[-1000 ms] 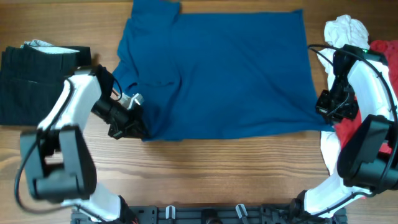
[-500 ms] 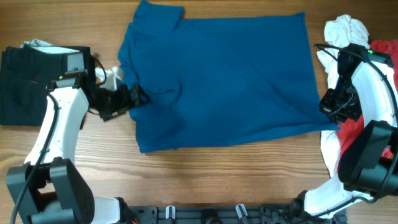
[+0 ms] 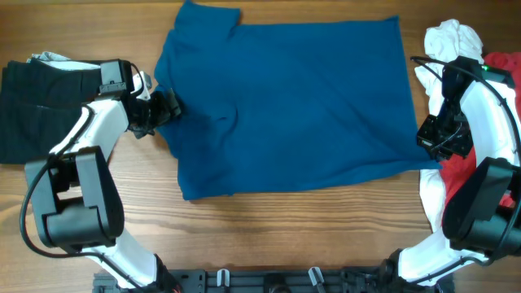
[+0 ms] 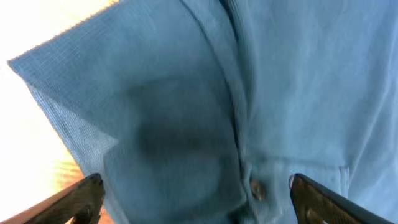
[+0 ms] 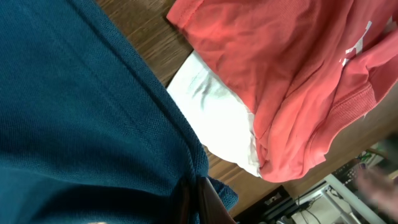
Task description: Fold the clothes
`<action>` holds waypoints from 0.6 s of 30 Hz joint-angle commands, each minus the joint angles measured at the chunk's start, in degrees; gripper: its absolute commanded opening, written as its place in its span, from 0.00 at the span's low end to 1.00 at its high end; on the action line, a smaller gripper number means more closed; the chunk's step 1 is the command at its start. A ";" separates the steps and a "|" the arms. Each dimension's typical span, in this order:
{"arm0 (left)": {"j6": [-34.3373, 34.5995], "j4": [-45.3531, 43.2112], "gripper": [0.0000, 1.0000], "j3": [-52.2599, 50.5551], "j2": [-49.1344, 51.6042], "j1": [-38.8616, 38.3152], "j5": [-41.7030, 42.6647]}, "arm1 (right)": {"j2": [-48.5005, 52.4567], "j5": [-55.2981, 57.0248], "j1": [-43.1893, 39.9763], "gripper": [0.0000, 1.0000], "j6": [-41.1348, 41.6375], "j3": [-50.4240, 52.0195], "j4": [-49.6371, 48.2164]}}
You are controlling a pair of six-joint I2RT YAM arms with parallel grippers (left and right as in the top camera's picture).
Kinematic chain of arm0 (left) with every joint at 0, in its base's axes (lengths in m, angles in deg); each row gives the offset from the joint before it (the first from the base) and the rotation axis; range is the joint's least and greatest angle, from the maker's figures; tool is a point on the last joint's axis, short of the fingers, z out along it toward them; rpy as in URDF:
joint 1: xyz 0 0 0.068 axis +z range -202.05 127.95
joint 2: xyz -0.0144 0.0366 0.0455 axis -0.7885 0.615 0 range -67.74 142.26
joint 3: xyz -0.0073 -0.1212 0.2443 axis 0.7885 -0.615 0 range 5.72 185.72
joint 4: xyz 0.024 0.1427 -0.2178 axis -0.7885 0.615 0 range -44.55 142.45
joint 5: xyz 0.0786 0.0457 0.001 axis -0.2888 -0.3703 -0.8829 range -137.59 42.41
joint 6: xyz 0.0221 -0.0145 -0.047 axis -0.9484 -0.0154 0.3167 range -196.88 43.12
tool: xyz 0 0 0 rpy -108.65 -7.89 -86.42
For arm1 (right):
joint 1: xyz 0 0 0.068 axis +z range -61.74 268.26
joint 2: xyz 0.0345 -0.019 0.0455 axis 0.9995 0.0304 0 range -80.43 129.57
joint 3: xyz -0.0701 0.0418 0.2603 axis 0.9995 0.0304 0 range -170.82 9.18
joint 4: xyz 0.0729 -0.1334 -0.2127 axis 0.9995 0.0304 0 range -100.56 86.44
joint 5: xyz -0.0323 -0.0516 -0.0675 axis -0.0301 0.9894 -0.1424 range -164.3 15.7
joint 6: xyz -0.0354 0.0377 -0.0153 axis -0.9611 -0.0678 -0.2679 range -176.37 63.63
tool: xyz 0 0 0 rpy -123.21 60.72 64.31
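The deep-blue shirt (image 3: 285, 106) lies spread flat across the middle of the table, collar end toward the left. My left gripper (image 3: 165, 107) sits at the shirt's left edge. In the left wrist view it (image 4: 196, 190) stands open, its fingertips (image 4: 87, 194) wide apart over the blue cloth (image 4: 186, 93) and a small button (image 4: 255, 188). My right gripper (image 3: 431, 138) is at the shirt's near right corner. The right wrist view shows it (image 5: 198, 200) shut on the blue hem (image 5: 74, 112).
A folded black garment (image 3: 41, 106) with a white one (image 3: 50, 59) behind it lies at the left. A white garment (image 3: 452, 37) and a red one (image 3: 502, 67) are piled at the right, beside my right arm; both, red (image 5: 298, 74) and white (image 5: 217, 118), show in the right wrist view.
My left gripper let go of the shirt's near left corner, opened, and moved back along the left edge. The shirt's left side now lies flatter. The right arm has barely moved.
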 commanded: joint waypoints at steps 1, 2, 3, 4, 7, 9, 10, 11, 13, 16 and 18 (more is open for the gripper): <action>0.55 -1.31 0.82 0.04 1.36 0.48 -1.18 | -1.53 -0.70 -0.13 0.04 -0.46 0.39 -0.11; 0.55 -1.44 0.82 0.04 1.46 0.48 -1.18 | -1.53 -0.70 -0.13 0.04 -0.46 0.39 -0.13; 0.55 -1.55 0.82 0.04 1.46 0.48 -1.18 | -1.53 -0.72 -0.13 0.04 -0.63 0.39 -0.20; 0.55 -1.66 0.82 0.04 1.46 0.48 -1.18 | -1.53 -0.72 -0.13 0.04 -0.61 0.39 -0.37; 0.55 -1.62 0.82 0.04 1.46 0.48 -1.18 | -1.53 -0.72 -0.13 0.04 -0.63 0.39 -0.37; 0.55 -1.68 0.78 0.04 1.46 0.48 -1.18 | -1.53 -0.72 -0.13 0.04 -0.63 0.39 -0.37; 0.55 -1.68 0.78 0.04 1.46 0.48 -1.18 | -1.53 -0.72 -0.13 0.04 -0.63 0.39 -0.37; 0.55 -1.66 0.78 0.04 1.46 0.48 -1.18 | -1.53 -0.72 -0.13 0.04 -0.61 0.39 -0.37; 0.55 -1.66 0.78 0.04 1.46 0.48 -1.18 | -1.53 -0.72 -0.13 0.04 -0.63 0.39 -0.39; 0.55 -1.73 0.79 0.04 1.46 0.48 -1.18 | -1.53 -0.70 -0.13 0.04 -0.66 0.39 -0.44; 0.55 -1.79 0.79 0.04 1.46 0.48 -1.20 | -1.53 -0.72 -0.13 0.04 -1.25 0.39 -0.63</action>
